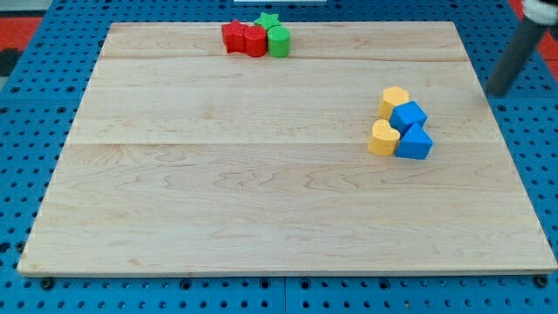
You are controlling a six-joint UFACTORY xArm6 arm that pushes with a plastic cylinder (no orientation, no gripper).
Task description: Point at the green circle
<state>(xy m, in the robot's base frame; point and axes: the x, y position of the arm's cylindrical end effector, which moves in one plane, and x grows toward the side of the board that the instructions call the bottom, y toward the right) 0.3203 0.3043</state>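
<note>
My tip [499, 92], a bare rod with no jaws to open or close, sits off the board's right edge, and the green circle [278, 41] lies far across by the top edge, leftward.

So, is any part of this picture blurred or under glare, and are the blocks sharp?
Camera view: lighting is even, no strong glare on the board. The green circle and its neighbours look slightly soft, but colours read clearly. The rod is blurred; my tip sits past the board's right edge, far from the blocks.
</note>
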